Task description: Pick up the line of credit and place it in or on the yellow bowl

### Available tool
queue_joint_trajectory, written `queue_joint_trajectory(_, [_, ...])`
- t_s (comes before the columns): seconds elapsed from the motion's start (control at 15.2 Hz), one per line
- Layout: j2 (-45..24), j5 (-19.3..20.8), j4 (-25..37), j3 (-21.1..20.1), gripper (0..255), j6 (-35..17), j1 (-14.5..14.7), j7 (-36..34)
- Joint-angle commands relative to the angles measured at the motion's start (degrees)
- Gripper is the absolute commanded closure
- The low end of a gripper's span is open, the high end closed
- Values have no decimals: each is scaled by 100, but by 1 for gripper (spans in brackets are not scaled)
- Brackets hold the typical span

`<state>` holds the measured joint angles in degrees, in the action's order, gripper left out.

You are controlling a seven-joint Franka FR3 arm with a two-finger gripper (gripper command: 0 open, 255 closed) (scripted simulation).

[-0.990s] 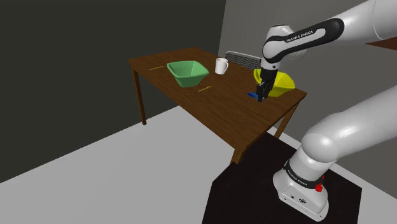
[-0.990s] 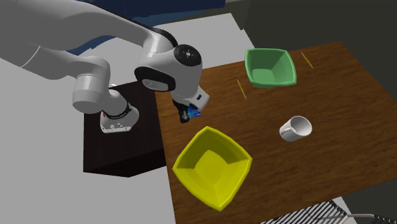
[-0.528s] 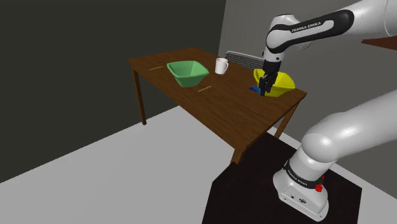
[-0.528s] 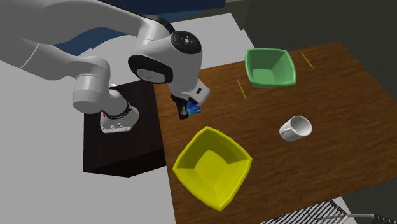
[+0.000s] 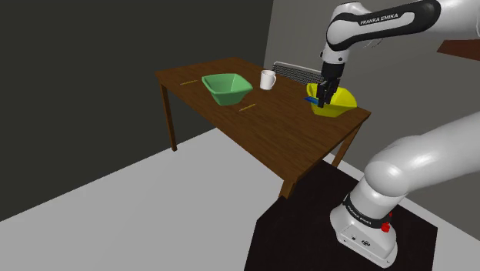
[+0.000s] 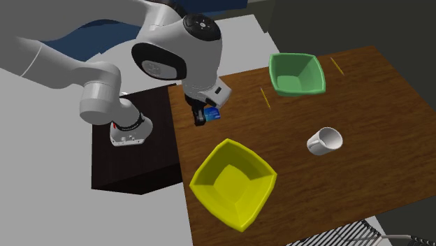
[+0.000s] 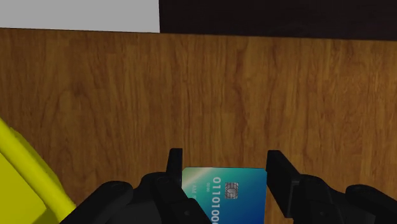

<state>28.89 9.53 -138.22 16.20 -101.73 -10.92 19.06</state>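
Raised since one second ago, the gripper (image 6: 205,117) now hangs above the table (image 5: 269,132) with its load, where before it sat low over the wood. Note that the two black fingers (image 7: 173,167) are clamped narrowly on the edges of the card (image 7: 226,191), a blue-green card with a chip and printed digits, so the card is off the table and held. Locate the card by the yellow bowl (image 6: 234,183): it is in the air just beside the bowl's rim, on the side facing the green bowl (image 6: 298,74), and not yet over the hollow. In the wrist view the yellow bowl's rim shows close beside one finger, with bare wood grain beneath the card. Observe the white mug (image 6: 324,140) lying on the wood, a little closer to the green bowl than to the yellow one. The dark stand (image 6: 133,168) sits against the table edge nearest the yellow bowl.
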Motion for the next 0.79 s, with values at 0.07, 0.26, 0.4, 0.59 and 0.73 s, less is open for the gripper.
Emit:
queue_joint_trajectory(0.07, [8, -24, 230, -28, 255, 241, 13, 8])
queue_joint_trajectory(0.26, [30, -39, 408, -51, 255, 441, 19, 14])
queue_joint_trajectory(0.4, [-224, 37, 656, 165, 255, 409, -50, 289])
queue_joint_trajectory(0.59, [-643, 100, 1071, 484, 255, 366, -137, 709])
queue_joint_trajectory(0.73, [-949, 103, 1377, 694, 255, 343, -188, 998])
